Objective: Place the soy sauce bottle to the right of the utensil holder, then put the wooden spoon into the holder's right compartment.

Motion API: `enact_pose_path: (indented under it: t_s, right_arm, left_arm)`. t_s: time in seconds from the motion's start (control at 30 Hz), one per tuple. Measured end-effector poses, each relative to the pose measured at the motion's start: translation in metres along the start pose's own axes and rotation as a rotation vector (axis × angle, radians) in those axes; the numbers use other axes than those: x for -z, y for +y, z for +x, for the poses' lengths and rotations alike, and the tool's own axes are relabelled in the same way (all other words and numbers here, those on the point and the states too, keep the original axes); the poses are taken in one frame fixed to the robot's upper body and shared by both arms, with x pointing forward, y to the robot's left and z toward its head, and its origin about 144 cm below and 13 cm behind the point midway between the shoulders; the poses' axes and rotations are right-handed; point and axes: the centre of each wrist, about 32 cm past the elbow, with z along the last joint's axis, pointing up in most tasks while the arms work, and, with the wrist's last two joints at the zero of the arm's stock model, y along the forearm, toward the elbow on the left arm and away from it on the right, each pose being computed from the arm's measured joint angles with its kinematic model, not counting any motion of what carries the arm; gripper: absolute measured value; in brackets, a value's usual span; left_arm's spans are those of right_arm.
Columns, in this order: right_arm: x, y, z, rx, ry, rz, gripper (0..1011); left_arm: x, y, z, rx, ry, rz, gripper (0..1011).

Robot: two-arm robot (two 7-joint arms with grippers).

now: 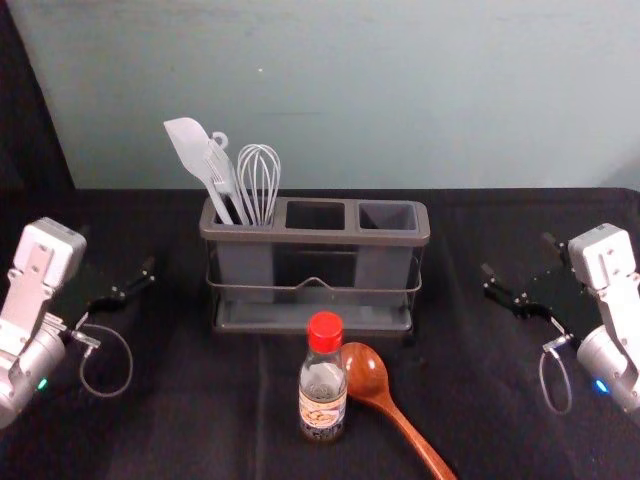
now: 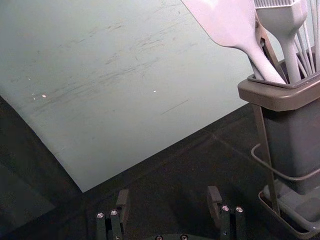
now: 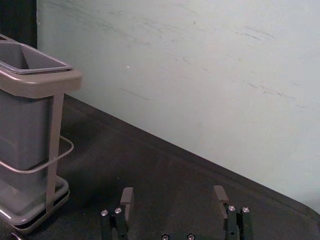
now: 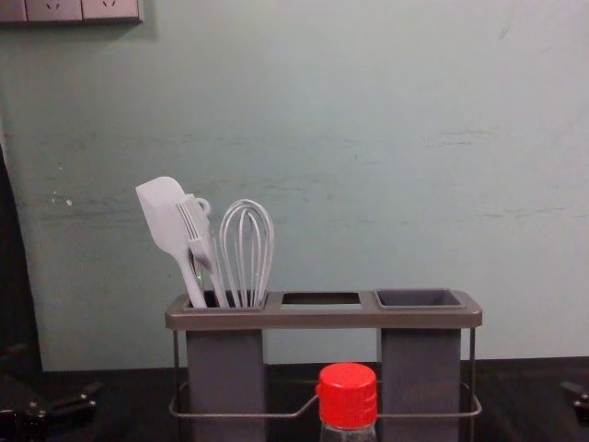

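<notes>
Risk: the wooden spoon's (image 1: 367, 375) bowl lies close beside the soy sauce bottle (image 1: 322, 402); a hand closing there could shove the spoon or topple the bottle.
Stock: bottle, one, upright on the table (image 1: 190, 430), before the utensil holder (image 1: 315, 238); spoon, one, flat; holder, one, three openings; spatula (image 4: 164, 216), one; brush (image 4: 195, 221), one; whisk (image 4: 247, 244), one; left hand (image 2: 168, 196) and right hand (image 3: 173, 193), two, released, flanking the holder.
</notes>
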Motion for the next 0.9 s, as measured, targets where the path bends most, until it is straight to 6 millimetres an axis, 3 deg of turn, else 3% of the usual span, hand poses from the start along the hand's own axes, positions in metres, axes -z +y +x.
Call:
enact_pose_path:
  t_s: [0.37, 0.9]
  right_arm:
    - [-0.001, -0.006, 0.003, 0.013, 0.004, 0.035, 1004]
    - [-0.02, -0.061, 0.021, -0.01, 0.024, 0.193, 1004]
  left_arm:
    - [0.0, 0.0, 0.0, 0.0, 0.0, 0.0, 1012]
    - [0.0, 0.0, 0.0, 0.0, 0.0, 0.0, 1012]
